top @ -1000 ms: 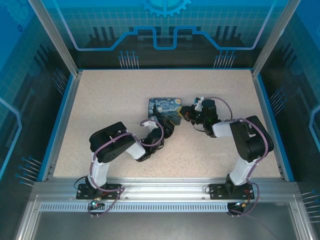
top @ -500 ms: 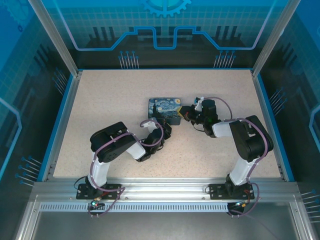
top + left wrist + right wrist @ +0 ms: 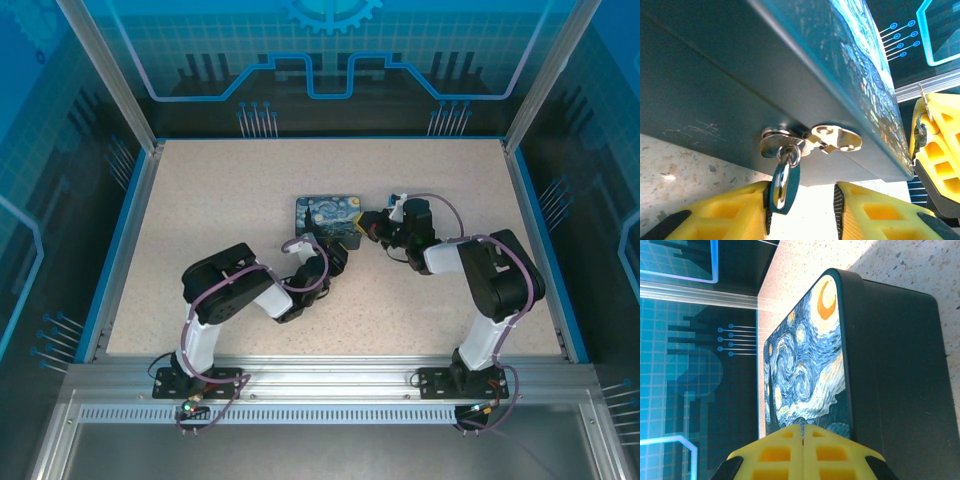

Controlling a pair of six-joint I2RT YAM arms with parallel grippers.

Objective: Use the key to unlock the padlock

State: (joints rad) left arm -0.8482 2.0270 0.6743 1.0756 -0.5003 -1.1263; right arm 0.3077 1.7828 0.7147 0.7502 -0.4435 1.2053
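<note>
Two grippers flank a night-sky printed box (image 3: 326, 218) on the table (image 3: 200, 220). The padlock (image 3: 834, 139), a small metal piece on the box's long side, hangs from the latch with no key in it. The left gripper (image 3: 802, 200) sits just below, fingers parted, the padlock between them and nothing clamped. The right gripper (image 3: 802, 432), clenched on the key, rests at the box's end. The key looks thin, stiff and slick, and is best pinched across its flat head.

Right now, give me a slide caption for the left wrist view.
Key sits in the right gripper, padlock on the box's side; left gripper open just below.
</note>
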